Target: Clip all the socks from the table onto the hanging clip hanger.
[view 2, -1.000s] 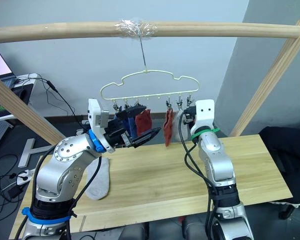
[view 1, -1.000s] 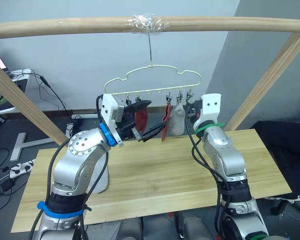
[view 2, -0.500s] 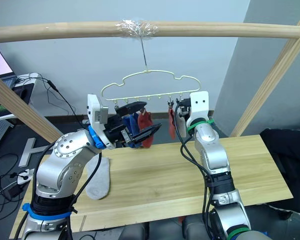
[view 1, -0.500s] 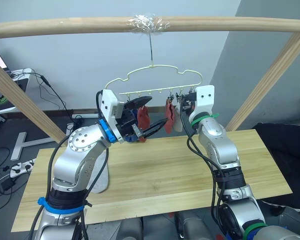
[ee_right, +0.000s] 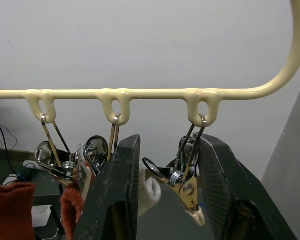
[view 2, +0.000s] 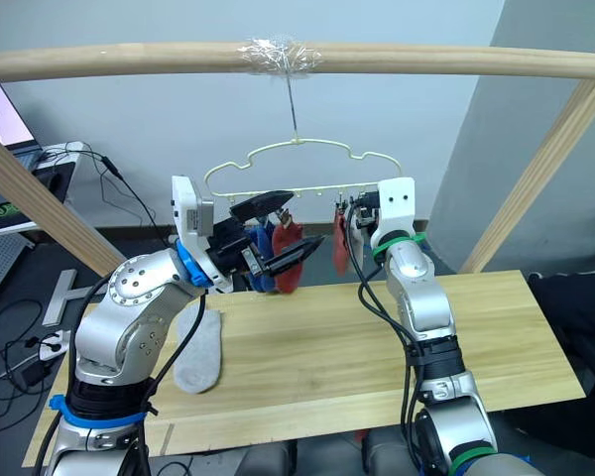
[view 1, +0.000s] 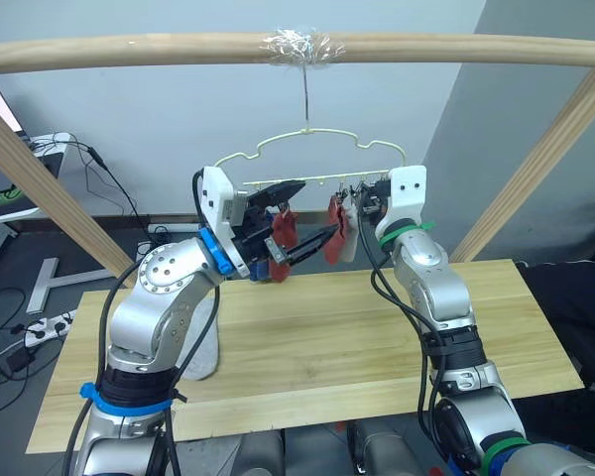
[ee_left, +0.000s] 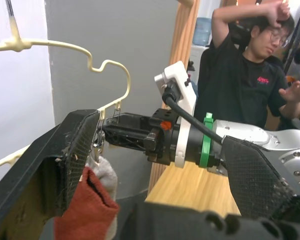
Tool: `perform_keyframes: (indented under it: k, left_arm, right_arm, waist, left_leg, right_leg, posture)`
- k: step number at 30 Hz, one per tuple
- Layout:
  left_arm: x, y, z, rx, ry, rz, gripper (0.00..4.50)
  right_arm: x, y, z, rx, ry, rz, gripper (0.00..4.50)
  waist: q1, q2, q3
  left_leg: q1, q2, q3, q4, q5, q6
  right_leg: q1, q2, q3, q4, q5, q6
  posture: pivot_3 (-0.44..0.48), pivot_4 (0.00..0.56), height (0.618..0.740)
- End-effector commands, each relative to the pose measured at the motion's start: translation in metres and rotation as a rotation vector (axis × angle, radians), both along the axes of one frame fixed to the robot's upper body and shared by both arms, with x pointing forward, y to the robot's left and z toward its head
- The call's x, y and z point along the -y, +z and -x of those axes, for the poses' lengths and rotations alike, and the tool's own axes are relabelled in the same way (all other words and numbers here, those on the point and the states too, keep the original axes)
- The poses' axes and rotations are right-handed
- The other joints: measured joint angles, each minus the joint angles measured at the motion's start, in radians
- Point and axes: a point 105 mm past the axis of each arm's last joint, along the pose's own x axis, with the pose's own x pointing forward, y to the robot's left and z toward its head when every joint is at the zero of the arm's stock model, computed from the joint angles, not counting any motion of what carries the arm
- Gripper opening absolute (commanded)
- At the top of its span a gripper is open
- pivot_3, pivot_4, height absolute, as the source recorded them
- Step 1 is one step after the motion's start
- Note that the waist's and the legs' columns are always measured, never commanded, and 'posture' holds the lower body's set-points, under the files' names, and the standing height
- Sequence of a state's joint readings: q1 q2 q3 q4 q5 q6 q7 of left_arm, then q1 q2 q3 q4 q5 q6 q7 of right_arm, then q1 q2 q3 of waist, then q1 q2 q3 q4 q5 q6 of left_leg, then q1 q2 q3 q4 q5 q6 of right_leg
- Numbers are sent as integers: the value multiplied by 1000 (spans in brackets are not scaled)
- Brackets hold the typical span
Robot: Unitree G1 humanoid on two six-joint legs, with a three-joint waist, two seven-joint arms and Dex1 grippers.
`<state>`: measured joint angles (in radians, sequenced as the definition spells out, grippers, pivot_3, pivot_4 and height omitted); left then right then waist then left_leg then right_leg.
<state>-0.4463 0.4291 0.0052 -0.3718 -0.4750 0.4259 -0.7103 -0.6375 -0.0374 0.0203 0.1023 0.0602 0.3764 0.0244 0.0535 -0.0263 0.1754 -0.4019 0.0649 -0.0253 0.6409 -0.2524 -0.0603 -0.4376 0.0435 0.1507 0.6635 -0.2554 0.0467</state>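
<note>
The pale yellow-green clip hanger (view 1: 307, 157) hangs by its hook from the wooden bar. Clipped to it are a blue sock (view 2: 261, 260), two rust red socks (view 1: 283, 230) (view 1: 334, 226) and a light grey sock (view 1: 350, 241). Another grey sock (view 2: 198, 349) lies on the table (view 1: 327, 337) at the left, behind my left arm. My left gripper (view 1: 299, 214) is open, its fingers spread above and below the left red sock. My right gripper (ee_right: 171, 145) is open at the hanger's right end, a finger on each side of an empty metal clip (ee_right: 185, 181).
A round wooden pole frame (view 1: 129, 50) spans overhead, with slanted poles at both sides (view 1: 35, 188) (view 1: 535, 164). A person in a black shirt (ee_left: 245, 75) stands beyond the right arm. Cables and a power strip (view 1: 40, 327) lie on the floor at the left.
My right gripper has moved up and left to the hanger's end clips. My left gripper has risen a little toward the hanging socks. The camera shifted slightly.
</note>
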Motion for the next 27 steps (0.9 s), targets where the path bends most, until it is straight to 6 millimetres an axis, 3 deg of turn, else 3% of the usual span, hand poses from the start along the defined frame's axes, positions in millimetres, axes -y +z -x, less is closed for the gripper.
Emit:
perform_keyframes:
  k: [1,27]
  left_arm:
    - [1,15,5,51,-17,29,4500]
    - [3,15,4,43,-26,35,4500]
  right_arm:
    - [1,18,0,71,4,-1,1725]
    - [3,9,-2,103,81,89,1725]
  waist:
    - [0,0,0]
    - [1,0,0]
  left_leg:
    - [0,0,0,0,0,0]
    - [0,0,0,0,0,0]
  right_leg:
    - [0,0,0,0,0,0]
    - [0,0,0,0,0,0]
  posture:
    - [273,176,740]
    - [271,177,740]
